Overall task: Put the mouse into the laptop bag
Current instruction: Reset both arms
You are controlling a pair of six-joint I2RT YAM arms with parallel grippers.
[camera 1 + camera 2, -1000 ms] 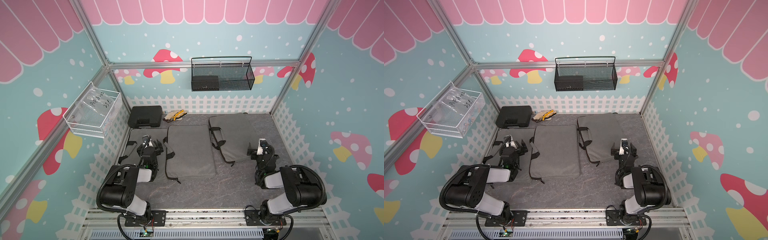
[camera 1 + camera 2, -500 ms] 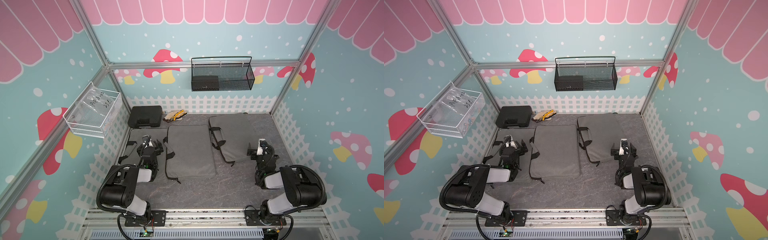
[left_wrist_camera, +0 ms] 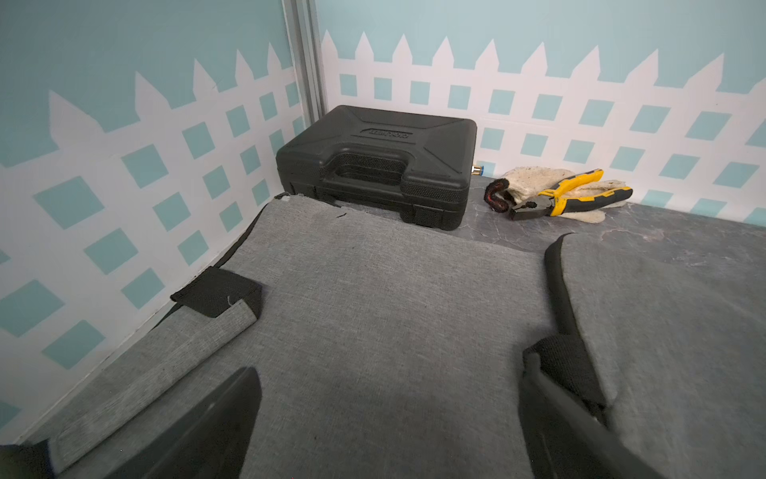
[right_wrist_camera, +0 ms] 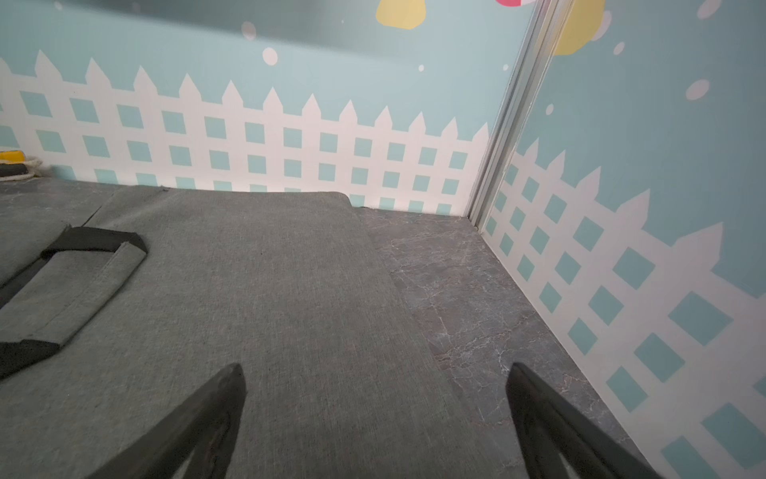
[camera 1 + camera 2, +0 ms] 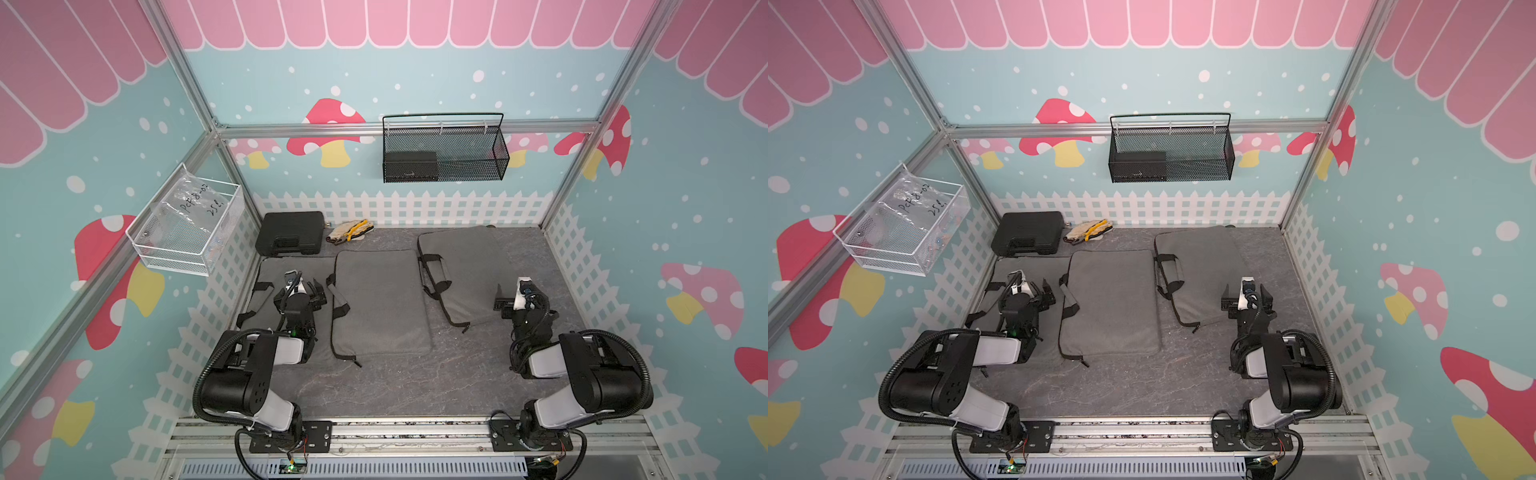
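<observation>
Three grey laptop bags lie flat on the table: a left one (image 5: 268, 272), a middle one (image 5: 380, 299) and a right one (image 5: 461, 266), all looking closed. The mouse is out of view in every frame. My left gripper (image 5: 305, 287) hovers low over the left bag (image 3: 373, 290), open, with nothing between its fingers (image 3: 232, 398). Over the near right edge of the right bag (image 4: 269, 290) my right gripper (image 5: 521, 297) stands open and empty. A small dark shape (image 5: 491, 226) peeks out behind the right bag's far edge; I cannot tell what it is.
A black hard case (image 5: 291, 232) sits in the far left corner, with work gloves and yellow-handled pliers (image 5: 351, 230) beside it. A black mesh basket (image 5: 444, 149) hangs on the back wall and a white wire basket on the left wall. Bare dark tabletop (image 5: 415, 386) lies in front.
</observation>
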